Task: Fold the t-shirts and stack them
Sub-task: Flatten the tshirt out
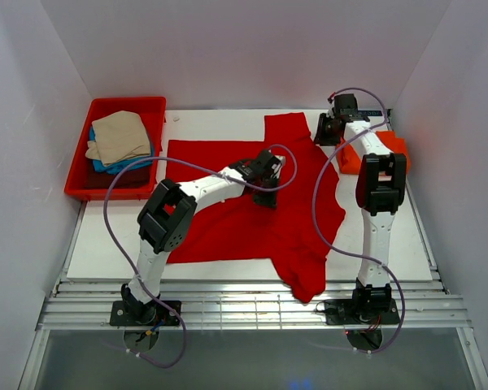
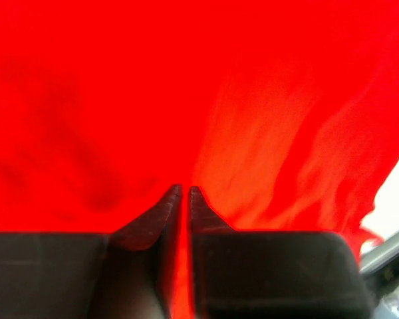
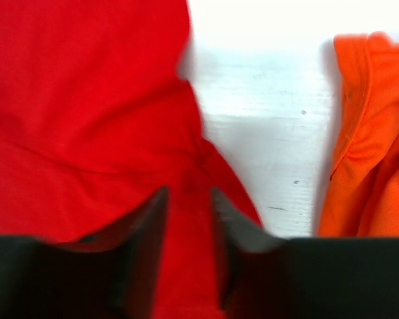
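Observation:
A bright red t-shirt (image 1: pixel 228 219) lies spread on the white table, one part hanging over the near edge. My left gripper (image 1: pixel 266 197) is down on its middle. In the left wrist view the gripper (image 2: pixel 184 189) is shut with nothing between the jaws. My right gripper (image 1: pixel 324 134) is at the shirt's far right edge. In the right wrist view the gripper (image 3: pixel 188 193) is partly open over the red cloth (image 3: pixel 86 100). An orange-red t-shirt (image 1: pixel 348 158) lies bunched to its right and also shows in the right wrist view (image 3: pixel 372 133).
A red plastic tray (image 1: pixel 77 175) stands at the far left, holding a folded beige shirt (image 1: pixel 120 136) on a blue one (image 1: pixel 118 165). White walls close in on three sides. Bare white table (image 1: pixel 390 244) shows at the near right.

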`<state>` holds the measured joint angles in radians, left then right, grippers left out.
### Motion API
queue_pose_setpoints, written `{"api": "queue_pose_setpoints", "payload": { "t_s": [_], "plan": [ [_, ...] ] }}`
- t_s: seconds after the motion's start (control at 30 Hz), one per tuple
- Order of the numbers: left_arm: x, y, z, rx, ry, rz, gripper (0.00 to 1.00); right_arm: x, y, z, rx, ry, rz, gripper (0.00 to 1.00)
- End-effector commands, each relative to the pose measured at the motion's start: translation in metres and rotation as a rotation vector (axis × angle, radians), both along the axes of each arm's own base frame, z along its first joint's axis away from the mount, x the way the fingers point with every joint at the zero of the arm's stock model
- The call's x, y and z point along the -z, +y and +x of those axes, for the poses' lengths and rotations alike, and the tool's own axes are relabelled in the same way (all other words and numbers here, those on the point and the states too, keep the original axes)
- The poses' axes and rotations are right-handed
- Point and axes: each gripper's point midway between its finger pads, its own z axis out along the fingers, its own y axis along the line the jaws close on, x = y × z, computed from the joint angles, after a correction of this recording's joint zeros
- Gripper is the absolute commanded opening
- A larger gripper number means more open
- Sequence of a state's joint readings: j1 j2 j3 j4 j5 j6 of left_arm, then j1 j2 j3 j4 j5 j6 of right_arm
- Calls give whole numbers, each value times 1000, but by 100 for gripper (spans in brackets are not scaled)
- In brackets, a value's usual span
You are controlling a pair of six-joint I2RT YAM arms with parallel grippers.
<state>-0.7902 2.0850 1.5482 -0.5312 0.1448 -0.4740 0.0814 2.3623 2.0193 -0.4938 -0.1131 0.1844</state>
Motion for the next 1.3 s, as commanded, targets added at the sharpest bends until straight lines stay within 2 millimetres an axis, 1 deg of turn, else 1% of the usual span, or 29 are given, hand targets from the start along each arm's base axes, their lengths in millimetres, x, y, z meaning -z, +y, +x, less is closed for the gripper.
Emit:
{"api": "queue_pose_setpoints", "payload": {
  "t_s": [0.0,0.07,0.1,0.13,0.17,0.2,0.23,0.27,0.3,0.37,0.4,0.47,0.5,0.53,0.57,0.6,0.63,0.7,0.73,0.77,0.8,0.83,0.87,0.93,0.97,1.1,1.17,1.2,1.27],
  "plan": [
    [-58,-3,63,-87,-244,7,28,-112,13,34,-25,-311,76,43],
    [-74,6,89,-141,-300,16,46,-119,14,41,-21,-325,84,52],
    [-76,15,100,-170,-306,24,47,-119,16,49,-23,-325,89,53],
    [-77,39,122,-228,-303,37,48,-118,16,53,-14,-320,99,53],
    [-76,51,135,-262,-299,40,48,-114,18,56,-17,-314,106,54],
    [-75,67,147,-301,-295,49,48,-101,19,59,-11,-293,111,55],
    [-72,101,166,-368,-283,73,48,-101,20,62,-2,-293,123,55],
    [-73,117,177,-396,-298,94,48,-96,21,63,2,-289,130,56],
    [-69,148,193,-455,-301,121,47,-88,22,64,5,-283,136,56],
    [-66,180,209,-497,-316,154,47,-79,24,67,13,-289,148,56],
    [-63,209,221,-545,-314,166,47,-72,25,69,15,-285,150,56],
    [-63,233,238,-581,-331,143,47,-72,29,75,15,-300,161,56],
    [-67,258,251,-630,-349,134,47,-63,30,78,14,-291,163,56],
    [-63,268,257,-645,-346,130,47,-62,32,80,14,-295,166,56],
    [-63,275,262,-654,-354,124,47,-66,32,85,15,-316,168,56],
    [-69,289,273,-670,-385,121,47,-61,34,86,14,-315,169,56],
    [-64,295,277,-674,-387,127,47,-60,34,88,16,-321,170,56],
    [-64,303,287,-674,-408,124,47,-59,34,93,24,-338,178,55],
    [-71,305,296,-669,-441,123,48,-57,35,94,26,-339,181,55],
    [-64,307,300,-669,-440,131,47,-57,35,96,27,-344,183,55],
    [-64,311,304,-674,-447,135,47,-52,35,97,33,-342,187,55],
    [-68,313,310,-677,-462,132,48,-51,35,98,37,-341,192,55],
    [-61,315,311,-683,-452,136,48,-43,35,99,40,-331,192,56],
    [-55,324,311,-708,-448,156,48,-39,37,100,44,-323,202,56],
    [-50,326,311,-711,-443,168,48,-32,38,100,43,-310,206,56],
    [-42,340,312,-731,-443,207,48,-14,43,96,40,-268,228,57],
    [-39,348,310,-755,-442,232,48,-6,47,93,33,-249,233,57],
    [-44,351,309,-764,-449,239,48,-3,49,92,31,-239,234,57],
    [-44,357,306,-783,-452,265,48,3,52,90,26,-224,237,57]
  ]
}}
